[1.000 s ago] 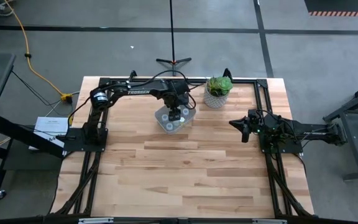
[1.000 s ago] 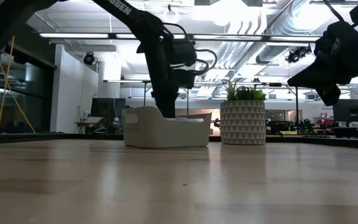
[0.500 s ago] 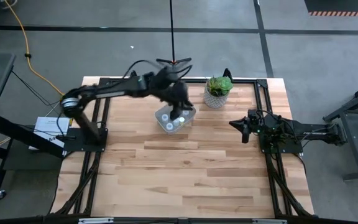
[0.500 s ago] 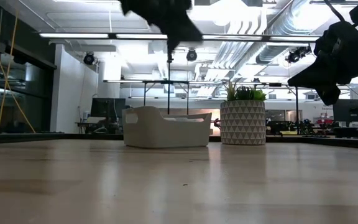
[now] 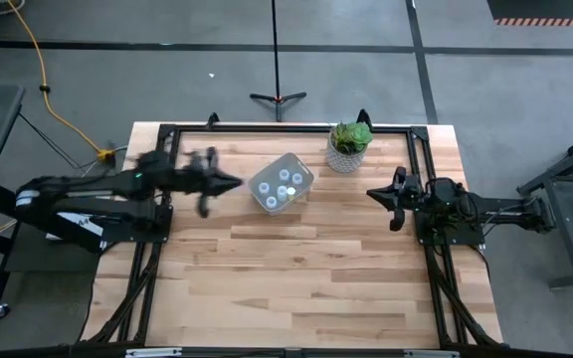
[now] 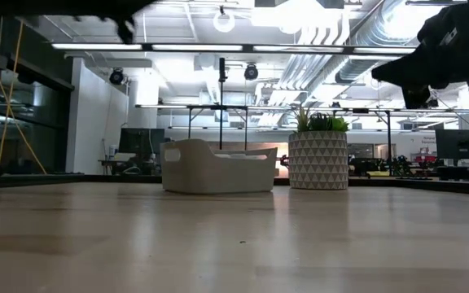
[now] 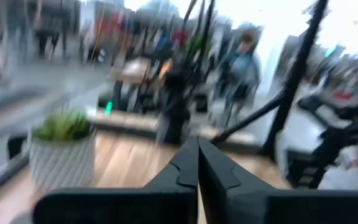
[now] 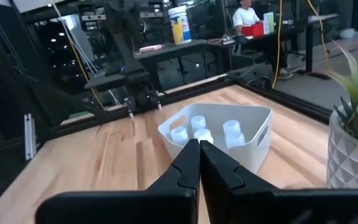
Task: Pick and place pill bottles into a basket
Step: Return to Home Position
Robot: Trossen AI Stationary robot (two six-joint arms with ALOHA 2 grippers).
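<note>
The pale basket (image 5: pixel 256 185) stands on the table's far middle, resting on its base (image 6: pixel 218 172). Several pill bottles (image 5: pixel 285 179) with white caps stand inside it, also seen in the right wrist view (image 8: pixel 197 122). My left gripper (image 5: pixel 235 182) hangs in the air just left of the basket, slightly open and holding nothing (image 7: pixel 197 148). My right gripper (image 5: pixel 370 194) hovers to the right of the basket, pointing at it, shut and holding nothing (image 8: pixel 199 145). In the low view both arms show only as dark shapes at the top.
A white patterned pot (image 6: pixel 318 161) with a green plant (image 5: pixel 349 147) stands at the far edge, right of the basket. Black frame rails (image 5: pixel 267 127) run along the table's far and side edges. Bare wood (image 5: pixel 296 268) lies toward the near edge.
My left gripper has risen out of the basket and swung back toward the table's left edge; it now hangs beside the basket instead of over it. My right gripper has risen a little. The basket has stayed where it was.
</note>
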